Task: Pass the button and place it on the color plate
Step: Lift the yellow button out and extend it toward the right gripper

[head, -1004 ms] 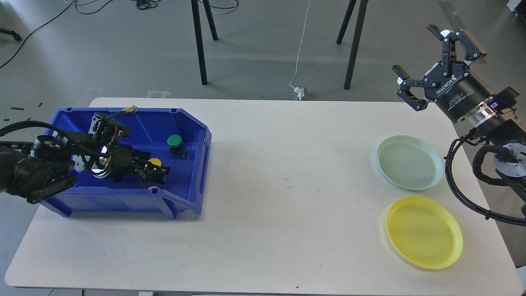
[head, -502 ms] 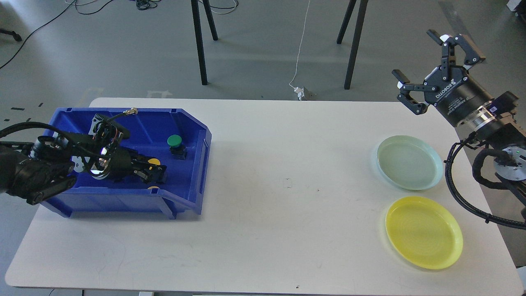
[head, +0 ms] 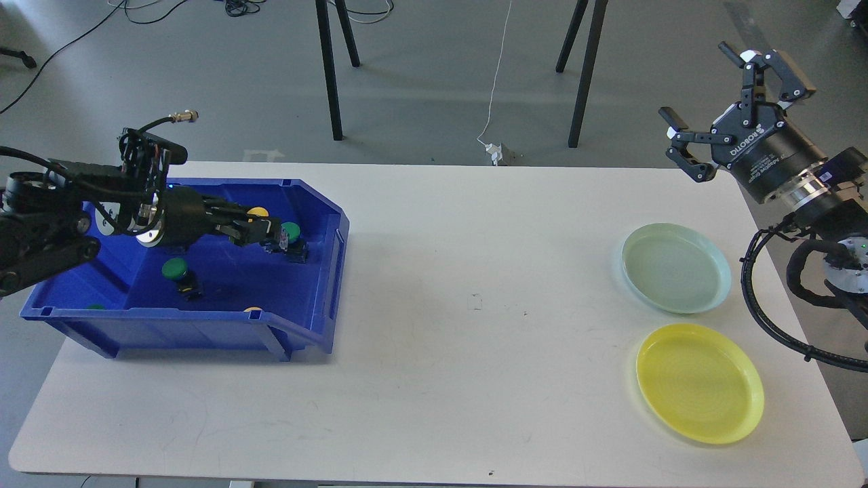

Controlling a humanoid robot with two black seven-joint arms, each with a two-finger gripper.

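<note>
Now your left pincer (head: 266,229) grips a yellow button (head: 257,213) above the blue bin (head: 319,271); your right pincer (head: 736,112), well apart, gapes beyond the yellow plate (head: 699,383).

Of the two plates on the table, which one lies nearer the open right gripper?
The pale green plate; it lies farther back, closer to the right gripper than the yellow plate.

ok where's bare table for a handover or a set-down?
The widest free patch is the white table between the blue bin and the two plates; the front strip below the bin is bare too. Both the green plate and yellow plate are empty. It is crowded inside the bin, where the left end effector holds a yellow button among green buttons.
</note>
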